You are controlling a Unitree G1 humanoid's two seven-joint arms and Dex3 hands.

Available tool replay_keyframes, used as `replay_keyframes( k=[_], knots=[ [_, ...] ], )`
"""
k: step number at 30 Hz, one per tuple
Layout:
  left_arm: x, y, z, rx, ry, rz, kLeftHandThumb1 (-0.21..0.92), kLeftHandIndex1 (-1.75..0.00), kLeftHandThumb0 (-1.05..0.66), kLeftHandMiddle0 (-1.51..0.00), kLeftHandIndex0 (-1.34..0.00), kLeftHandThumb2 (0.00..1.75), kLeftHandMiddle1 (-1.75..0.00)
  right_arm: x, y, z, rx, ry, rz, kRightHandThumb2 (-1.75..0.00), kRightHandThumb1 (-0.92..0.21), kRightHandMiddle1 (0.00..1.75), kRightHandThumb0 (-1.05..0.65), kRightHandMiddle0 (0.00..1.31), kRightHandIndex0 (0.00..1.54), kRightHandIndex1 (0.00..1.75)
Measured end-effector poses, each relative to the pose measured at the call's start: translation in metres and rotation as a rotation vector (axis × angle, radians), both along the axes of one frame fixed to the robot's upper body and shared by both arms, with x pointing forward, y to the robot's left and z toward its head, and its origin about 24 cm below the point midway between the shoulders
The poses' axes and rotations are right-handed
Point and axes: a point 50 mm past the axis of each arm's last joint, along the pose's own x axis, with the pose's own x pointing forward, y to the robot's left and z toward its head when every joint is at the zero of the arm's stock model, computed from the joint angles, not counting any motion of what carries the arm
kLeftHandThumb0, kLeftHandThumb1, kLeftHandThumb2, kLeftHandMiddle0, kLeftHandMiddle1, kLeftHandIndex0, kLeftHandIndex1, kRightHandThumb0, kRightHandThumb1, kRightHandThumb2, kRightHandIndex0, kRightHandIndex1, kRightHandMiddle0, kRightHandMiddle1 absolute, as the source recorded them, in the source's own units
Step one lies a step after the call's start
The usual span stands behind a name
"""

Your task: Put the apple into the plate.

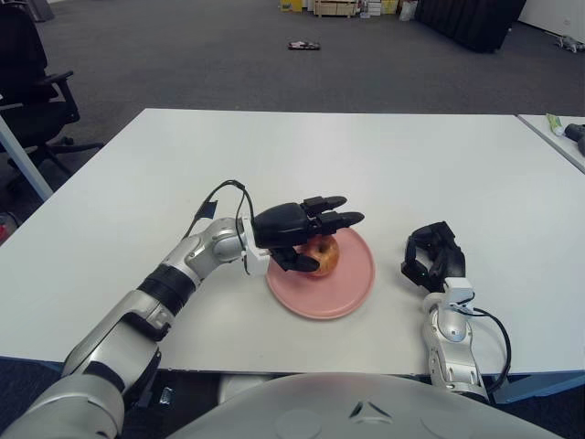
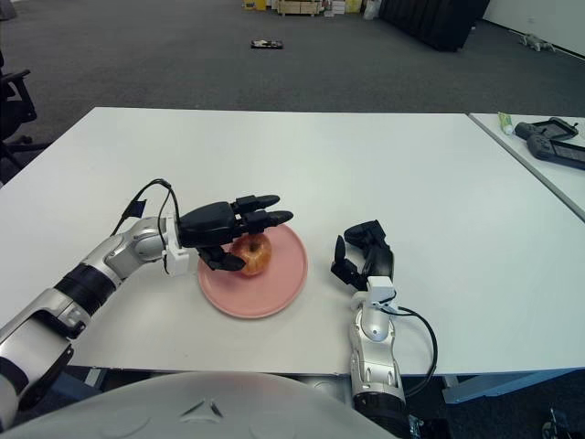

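A red-yellow apple (image 1: pixel 322 255) sits on the middle part of a pink plate (image 1: pixel 352 285) near the table's front edge. My left hand (image 1: pixel 324 240) is at the apple with its fingers stretched out flat above it and the thumb low on its near side. The hand is open and no longer grips the apple. My right hand (image 1: pixel 432 258) rests idle on the table just right of the plate, its fingers loosely bent and empty.
The white table (image 1: pixel 366 155) stretches far behind the plate. A second table (image 2: pixel 539 146) with a controller and a small tube stands at the far right. A black office chair (image 1: pixel 32 82) stands off the table's left side.
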Motion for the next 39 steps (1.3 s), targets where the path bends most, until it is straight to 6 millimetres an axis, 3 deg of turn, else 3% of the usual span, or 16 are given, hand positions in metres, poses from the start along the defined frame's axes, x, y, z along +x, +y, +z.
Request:
replay_keyframes(
  k=[10,20,22,25,29,33,34,36,39],
  knots=[
    [0.008,0.031,0.01,-0.058,-0.029,0.18,0.92,0.0,-1.0,0.0,0.0,1.07,0.0,0.0,0.0,0.0,0.0,0.003,-0.001,-1.07,-0.52,1.75,-0.41,0.45,0.6,1.36],
    [0.014,0.077,0.009,-0.238,-0.011,0.557,0.92,0.0,-0.98,-0.03,-0.01,1.21,-0.02,0.0,0.001,0.0,0.002,0.009,0.0,-1.04,-0.55,1.75,-0.41,0.43,0.59,1.38],
    [0.014,0.084,0.004,-0.297,0.005,0.657,0.92,-0.11,-0.98,-0.05,0.0,1.21,-0.07,0.0,0.0,0.0,0.0,0.013,-0.007,-1.04,-0.55,1.75,-0.41,0.43,0.59,1.38],
    [0.012,0.094,-0.011,-0.412,0.043,0.816,0.92,-0.38,-0.96,-0.01,0.0,1.2,-0.35,0.0,0.0,0.0,0.0,0.016,-0.01,-1.04,-0.54,1.75,-0.41,0.43,0.59,1.39],
    [0.005,0.105,-0.034,-0.51,0.087,0.986,0.92,-0.64,-0.95,0.0,0.0,1.17,-0.54,0.0,0.001,0.0,0.001,0.015,-0.008,-1.04,-0.55,1.75,-0.41,0.43,0.6,1.39],
    [-0.003,0.111,-0.046,-0.596,0.114,1.101,0.92,-0.95,-0.83,-0.04,0.0,1.08,-0.78,0.0,0.001,0.0,0.003,0.015,-0.006,-1.05,-0.54,1.75,-0.41,0.44,0.61,1.37],
    [-0.004,0.112,-0.047,-0.624,0.118,1.129,0.92,-1.04,-0.79,-0.07,0.0,1.06,-0.84,0.0,0.001,0.0,0.004,0.014,-0.006,-1.05,-0.54,1.75,-0.41,0.44,0.61,1.37],
    [-0.005,0.114,-0.048,-0.677,0.14,1.18,0.92,-1.37,-0.68,-0.22,0.0,1.02,-1.04,0.0,0.001,0.0,0.005,0.014,-0.005,-1.05,-0.53,1.75,-0.41,0.44,0.61,1.37],
    [-0.006,0.115,-0.05,-0.748,0.198,1.262,0.92,-1.56,-0.61,-0.3,-0.02,1.01,-1.16,0.001,0.001,0.0,0.008,0.014,0.001,-1.06,-0.53,1.75,-0.41,0.44,0.61,1.36]
  ],
)
